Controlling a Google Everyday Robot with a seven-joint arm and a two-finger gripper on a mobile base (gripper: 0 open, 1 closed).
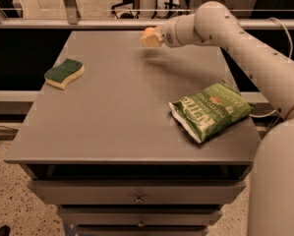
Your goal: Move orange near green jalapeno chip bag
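Observation:
The green jalapeno chip bag (210, 109) lies flat at the right front of the grey table (112, 117), with its white lettering facing up. My gripper (148, 37) is at the far middle of the table, held a little above the surface, with its shadow below it. Its cream fingers are closed around the orange (148, 31), and only a small orange patch shows at the tip. The gripper is well behind and to the left of the bag. My arm reaches in from the right.
A yellow sponge with a green top (64, 73) lies at the table's left side. A railing and dark gap run behind the far edge. Drawers sit below the front edge. My white body fills the lower right.

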